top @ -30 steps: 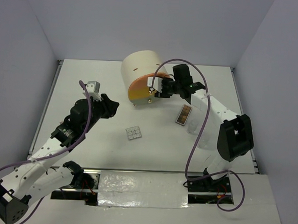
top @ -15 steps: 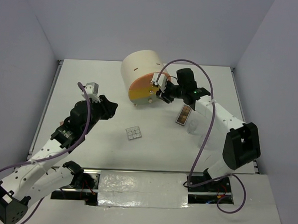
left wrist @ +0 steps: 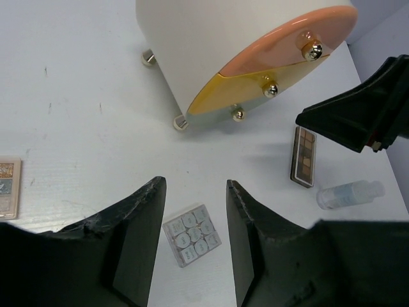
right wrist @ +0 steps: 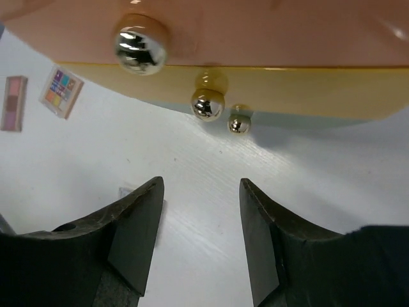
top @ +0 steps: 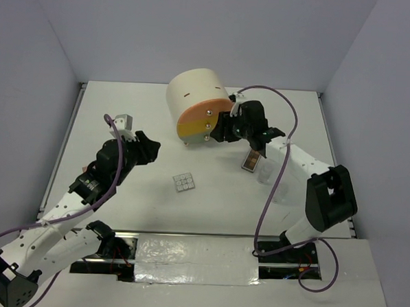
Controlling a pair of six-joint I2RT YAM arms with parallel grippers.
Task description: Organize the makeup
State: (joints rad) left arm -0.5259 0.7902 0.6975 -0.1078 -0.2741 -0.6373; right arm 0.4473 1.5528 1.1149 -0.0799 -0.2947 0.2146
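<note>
Big cream drawer unit stands upright at the back of the table. Right gripper hovers close to its orange-yellow face, fingers spread, nothing between them. Left gripper hangs spread and empty to the left of the square grey palette. Long brown palette lies right of the unit, with a clear bottle just beside it.

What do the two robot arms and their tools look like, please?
Both the left arm and the right arm have white links and black joints. A purple cable loops along each. The left tool and the right tool each have two broad black fingers, scuffed grey on the left one.
</note>
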